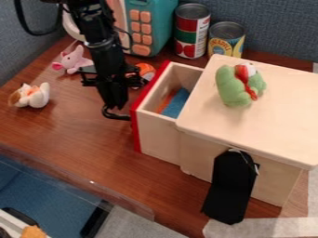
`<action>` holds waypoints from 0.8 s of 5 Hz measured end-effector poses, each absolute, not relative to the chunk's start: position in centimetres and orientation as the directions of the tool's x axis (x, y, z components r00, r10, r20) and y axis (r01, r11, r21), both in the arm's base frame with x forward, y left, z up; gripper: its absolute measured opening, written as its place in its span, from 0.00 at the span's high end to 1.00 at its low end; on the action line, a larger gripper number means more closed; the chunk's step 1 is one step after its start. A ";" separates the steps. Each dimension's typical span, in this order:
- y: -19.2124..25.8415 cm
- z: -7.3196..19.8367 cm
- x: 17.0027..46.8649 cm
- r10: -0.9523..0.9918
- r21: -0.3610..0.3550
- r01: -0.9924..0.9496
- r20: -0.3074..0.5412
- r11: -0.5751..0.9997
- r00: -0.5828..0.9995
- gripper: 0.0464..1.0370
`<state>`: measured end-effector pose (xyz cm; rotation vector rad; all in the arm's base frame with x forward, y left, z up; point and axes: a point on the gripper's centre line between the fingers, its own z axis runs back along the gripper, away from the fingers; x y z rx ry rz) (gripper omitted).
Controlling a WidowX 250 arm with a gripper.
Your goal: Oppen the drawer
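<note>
Open drawer, red front facing left.
It juts from the wooden box, its front's long axis running near to far; the end effector is beside it, nearly closed, any hold impossible to tell.

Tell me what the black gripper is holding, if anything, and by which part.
It cannot be told: the gripper is at the curved black handle on the red front of the wooden drawer, but any grip is unclear.

Bright, diffuse light; soft sheen on wooden tabletop; glints on clear plastic edge; drawer shaded inside.
</note>
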<state>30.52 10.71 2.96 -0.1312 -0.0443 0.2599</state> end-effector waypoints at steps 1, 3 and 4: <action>12.1 3.0 30.0 0.286 -0.133 -0.281 0.025 0.951 0.958 0.90; 12.8 3.0 29.6 0.296 -0.125 -0.291 0.025 0.949 0.955 0.85; 13.2 6.1 30.3 0.348 -0.091 -0.339 0.118 0.936 0.930 0.61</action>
